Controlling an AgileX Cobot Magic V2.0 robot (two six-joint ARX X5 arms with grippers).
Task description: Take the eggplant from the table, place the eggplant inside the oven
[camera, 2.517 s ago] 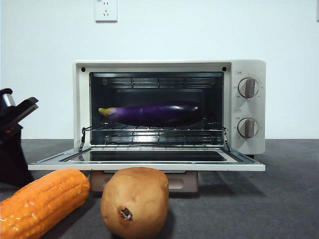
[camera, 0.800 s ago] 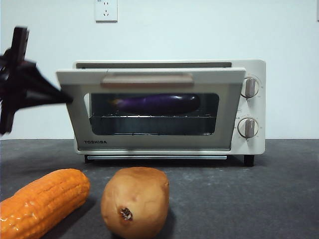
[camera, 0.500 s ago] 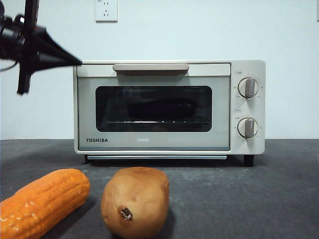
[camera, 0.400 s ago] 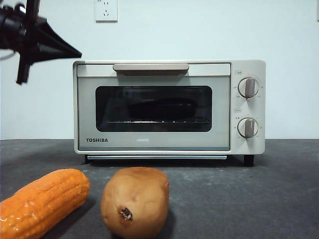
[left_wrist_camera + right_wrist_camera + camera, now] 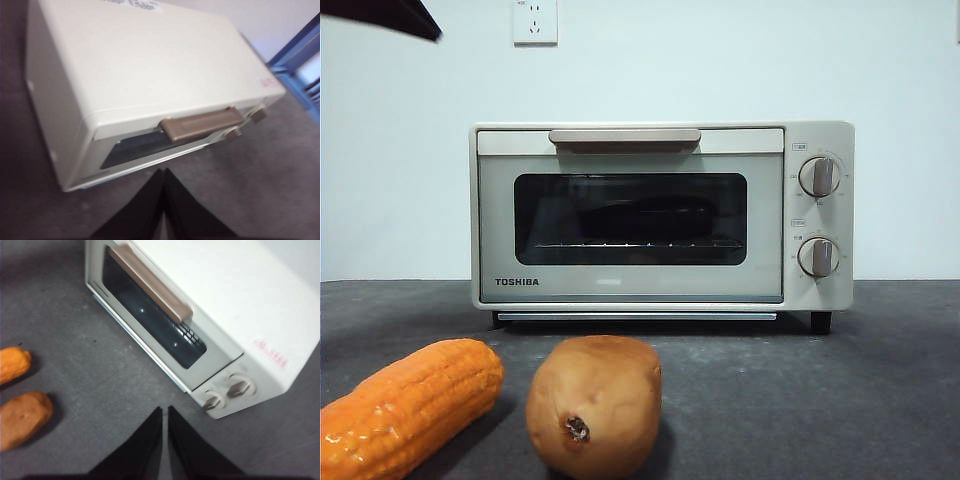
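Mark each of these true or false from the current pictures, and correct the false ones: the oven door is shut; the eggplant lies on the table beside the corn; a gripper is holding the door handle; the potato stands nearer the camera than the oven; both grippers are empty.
1. The oven door is shut. True.
2. The eggplant lies on the table beside the corn. False: a dim dark shape, the eggplant, shows behind the glass; only the corn cob and the potato lie on the table.
3. A gripper holds the door handle. False: the handle is free; the left gripper and the right gripper hang above the oven, clear of it.
4. The potato is nearer the camera than the oven. True.
5. Both grippers are empty. True: jaws shut on nothing.
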